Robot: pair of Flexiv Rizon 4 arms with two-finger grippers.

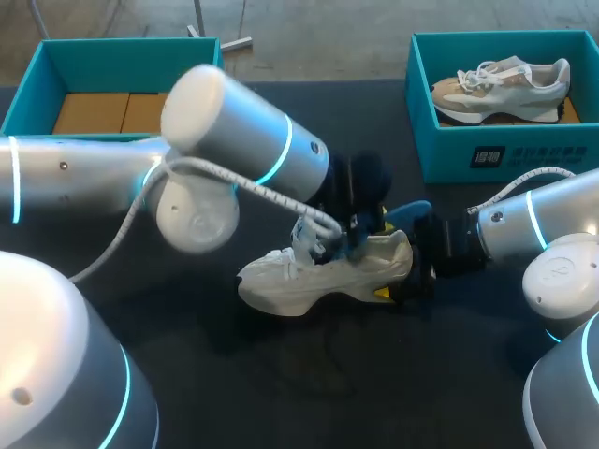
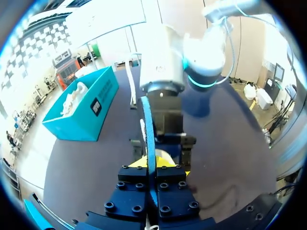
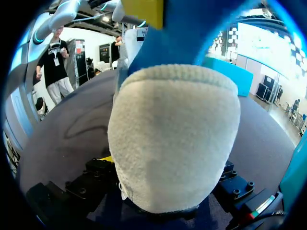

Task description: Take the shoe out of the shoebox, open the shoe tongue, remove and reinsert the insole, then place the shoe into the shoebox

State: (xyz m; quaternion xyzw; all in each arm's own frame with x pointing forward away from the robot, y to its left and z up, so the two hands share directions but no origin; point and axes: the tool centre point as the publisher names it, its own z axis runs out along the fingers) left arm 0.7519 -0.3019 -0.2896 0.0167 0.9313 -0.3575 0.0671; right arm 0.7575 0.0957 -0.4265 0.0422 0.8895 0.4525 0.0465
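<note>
Dark matte table (image 1: 281, 398), both arms meet over the middle. Left silver robot arm (image 1: 234, 131) comes in from the left, right silver robot arm (image 1: 535, 229) from the right, low over the table.

Teal open shoebox at far left (image 1: 28, 94) with brown cardboard pieces (image 1: 94, 112) inside. Second teal open shoebox at far right (image 1: 552, 154) holds a white-and-beige sneaker (image 1: 501, 89) lying on its side.

White lace-up sneaker (image 1: 318, 276) is out of both boxes, on the table middle, toe toward the left arm, heel toward the right arm. In the right wrist view its padded heel sits right between the fingers.

Right gripper (image 1: 404, 281) is clamped on the white lace-up sneaker at the heel, one yellow tip showing at the near side of the sole.

Thin blue insole (image 2: 148, 134) is partly out of the shoe, held edge-on above the shoe opening. Its end sticks up past the heel.

Left gripper (image 2: 160, 165) is closed tight on the thin blue insole, fingers nearly together with only the insole between them
</note>
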